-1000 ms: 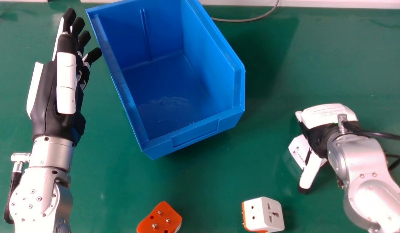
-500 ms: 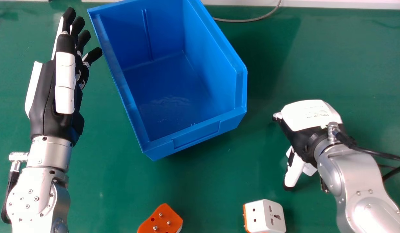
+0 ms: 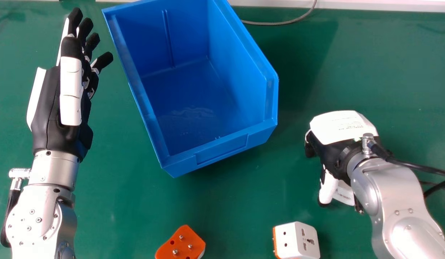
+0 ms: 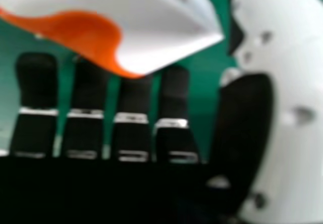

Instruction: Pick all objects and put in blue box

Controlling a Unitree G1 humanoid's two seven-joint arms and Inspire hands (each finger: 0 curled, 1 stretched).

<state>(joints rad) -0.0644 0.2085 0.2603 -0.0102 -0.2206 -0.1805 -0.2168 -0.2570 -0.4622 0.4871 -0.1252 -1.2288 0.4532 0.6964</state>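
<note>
The blue box [image 3: 208,104] stands on the table without any object in it. To its left, my left hand [image 3: 58,108] is open with straight fingers. My right hand [image 3: 325,147] is right of the box, palm down, fingers bent round a white adapter [image 3: 344,193] that it partly hides. In the right hand view, the white and orange adapter [image 4: 166,24] lies across the fingertips of my right hand [image 4: 131,133]. An orange adapter [image 3: 181,242] with metal pins and a white socket adapter [image 3: 297,239] lie near the head view's bottom edge.
Green table surface [image 3: 237,201] lies between the box and the near adapters. A grey cable [image 3: 276,23] runs behind the box. Black cables [image 3: 413,165] trail from my right wrist.
My right hand has moved left over the white adapter, and its fingers have bent downward. The left hand keeps its pose, while the box and near adapters appear slightly farther right.
</note>
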